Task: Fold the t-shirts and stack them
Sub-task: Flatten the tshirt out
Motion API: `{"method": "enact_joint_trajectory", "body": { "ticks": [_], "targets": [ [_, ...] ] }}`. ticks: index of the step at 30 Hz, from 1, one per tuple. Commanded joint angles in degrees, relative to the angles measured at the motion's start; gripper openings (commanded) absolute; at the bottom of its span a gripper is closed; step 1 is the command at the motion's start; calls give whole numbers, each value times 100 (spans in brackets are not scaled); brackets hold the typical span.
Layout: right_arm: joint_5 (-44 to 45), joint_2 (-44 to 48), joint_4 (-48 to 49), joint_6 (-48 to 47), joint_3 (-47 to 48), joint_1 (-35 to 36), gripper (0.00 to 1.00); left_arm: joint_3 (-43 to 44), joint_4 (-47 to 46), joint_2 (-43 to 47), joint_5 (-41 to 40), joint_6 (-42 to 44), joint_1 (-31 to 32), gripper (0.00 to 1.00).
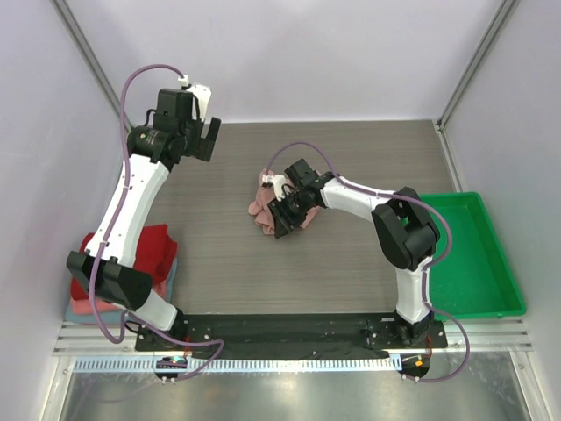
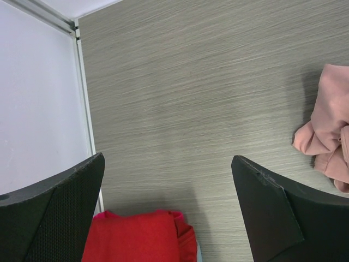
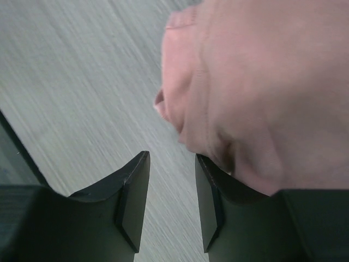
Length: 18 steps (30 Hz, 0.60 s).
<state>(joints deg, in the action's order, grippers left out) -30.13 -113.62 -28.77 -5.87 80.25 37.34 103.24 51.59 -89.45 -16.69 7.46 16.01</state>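
The tabletop lay open across its far half and between the arms. A green tray sat against the right edge. At the near-left edge stood the folded stack, with a dark red shirt on top. The crumpled pink shirt lay mid-table, under the right gripper, whose jaws stood narrowly apart on nothing. The left gripper hung spread wide near the far-left corner.
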Motion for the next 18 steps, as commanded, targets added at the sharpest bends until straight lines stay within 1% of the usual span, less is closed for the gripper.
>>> {"method": "enact_joint_trajectory", "body": {
  "ticks": [1, 6, 9, 10, 11, 14, 17, 18],
  "targets": [
    [499, 165, 144, 165, 202, 10, 44, -6, -53, 244, 52, -79, -54, 99],
    [709, 192, 407, 332, 237, 1, 44, 20, -97, 209, 69, -105, -72, 98],
    [1061, 34, 522, 472, 333, 1, 41, 73, -88, 156, 87, -114, -72, 98],
    [1427, 7, 539, 507, 368, 1, 40, 91, -88, 147, 87, -105, -72, 98],
    [1570, -28, 548, 516, 395, 1, 40, 117, -79, 138, 78, -105, -72, 98],
    [1791, -63, 548, 446, 457, 1, 40, 126, -88, 147, 60, -87, -72, 98],
    [1756, -98, 583, 411, 492, 1, 31, 91, -106, 147, 17, -70, -72, 98],
    [1774, -151, 601, 420, 501, 1, 26, 91, -114, 138, 8, -52, -72, 98]
  ]
}}
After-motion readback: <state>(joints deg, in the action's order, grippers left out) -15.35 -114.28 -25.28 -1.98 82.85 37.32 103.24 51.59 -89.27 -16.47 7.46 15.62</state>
